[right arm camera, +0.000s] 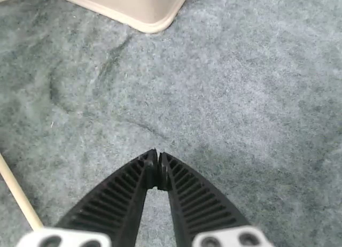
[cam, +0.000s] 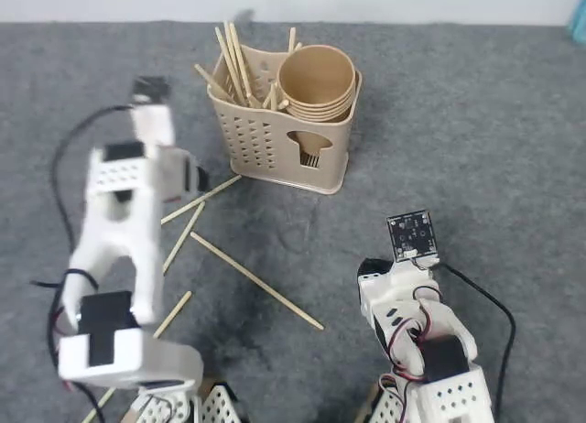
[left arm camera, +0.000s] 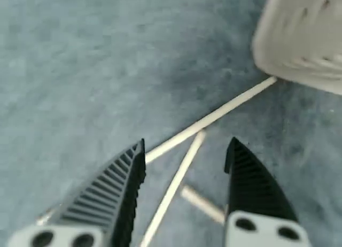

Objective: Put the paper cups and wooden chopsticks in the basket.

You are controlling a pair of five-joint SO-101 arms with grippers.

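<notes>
The grey surface (cam: 494,139) carries everything. The left arm (cam: 124,231) stands over its left part. The right arm (cam: 417,331) is folded low near the front edge. The basket (cam: 275,153) stands upright at the back, near the middle. A stack of cups (cam: 316,75) sits in its right side, and a bundle of chopsticks (cam: 233,61) leans in its left side.

The left gripper (left arm camera: 187,145) has its jaws apart and holds nothing. It hangs over two sticks that meet close to the basket. The right gripper (right arm camera: 158,155) has its jaws together, empty, above bare surface near a corner of the basket.

Several loose chopsticks (cam: 256,281) lie flat in front of the basket. One touches its foot, the longest lies between the two arms, and the others are beside the left arm.
</notes>
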